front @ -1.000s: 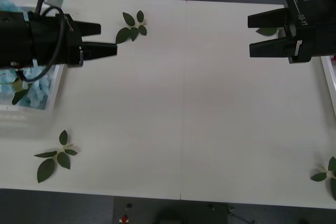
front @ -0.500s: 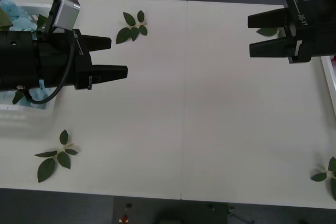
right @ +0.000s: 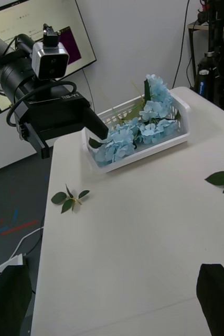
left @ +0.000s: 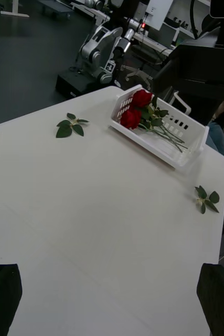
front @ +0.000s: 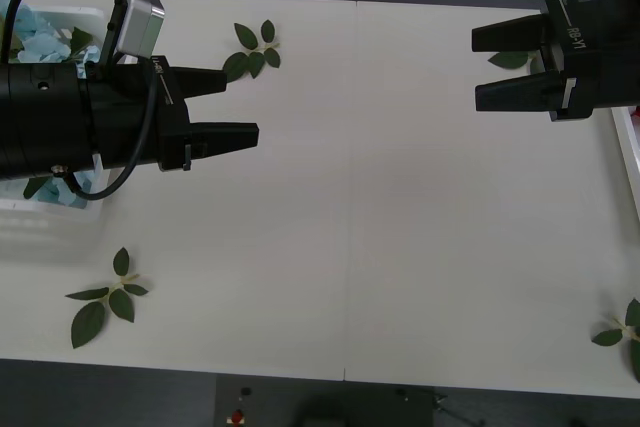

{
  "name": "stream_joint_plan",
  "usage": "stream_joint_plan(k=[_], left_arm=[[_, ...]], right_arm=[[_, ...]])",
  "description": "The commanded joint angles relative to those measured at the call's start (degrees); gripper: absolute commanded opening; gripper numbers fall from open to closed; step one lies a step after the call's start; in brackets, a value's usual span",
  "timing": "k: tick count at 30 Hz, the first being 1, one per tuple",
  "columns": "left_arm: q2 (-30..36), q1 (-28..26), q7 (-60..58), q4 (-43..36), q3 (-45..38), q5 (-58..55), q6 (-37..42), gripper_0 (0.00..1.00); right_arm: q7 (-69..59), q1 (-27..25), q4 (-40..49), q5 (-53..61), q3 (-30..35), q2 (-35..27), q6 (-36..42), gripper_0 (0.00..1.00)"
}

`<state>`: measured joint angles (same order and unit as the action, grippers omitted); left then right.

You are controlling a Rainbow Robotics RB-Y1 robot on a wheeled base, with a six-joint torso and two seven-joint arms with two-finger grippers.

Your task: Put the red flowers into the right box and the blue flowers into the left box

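The blue flowers [right: 138, 128] lie piled in the left box [right: 143, 155], a white slotted tray at the table's left end. In the front view they show as pale blue [front: 38, 32] behind my left arm. The red flowers [left: 134, 109] lie in the right box [left: 188, 152], blooms at one end and stems along it. A narrow edge of that box [front: 628, 157] shows at the table's right side. My left gripper [front: 240, 107] is open and empty, over bare table just right of the left box. My right gripper [front: 474, 69] hangs open and empty at the far right.
Loose green leaf sprigs lie on the white table: one at the back left [front: 252, 52], one at the front left [front: 105, 297], one at the front right edge [front: 625, 332]. A single leaf [front: 510, 60] shows between the right gripper's fingers.
My left gripper has moved right and a little toward the table's front, away from the left box and further over the table. The right arm has not moved.
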<state>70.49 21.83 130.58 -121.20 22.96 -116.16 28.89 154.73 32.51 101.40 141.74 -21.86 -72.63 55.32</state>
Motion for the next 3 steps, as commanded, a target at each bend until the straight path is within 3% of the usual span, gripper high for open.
stream_joint_plan(k=[1, 3], left_arm=[[1.0, 1.5, 0.8, -0.2, -0.6, 0.1, -0.5, 0.97], [1.0, 1.5, 0.8, -0.2, -0.6, 0.1, -0.5, 0.97]], right_arm=[[0.3, 0.0, 0.8, -0.1, 0.2, 0.2, 0.1, 0.92], [0.3, 0.0, 0.8, -0.1, 0.2, 0.2, 0.1, 0.92]])
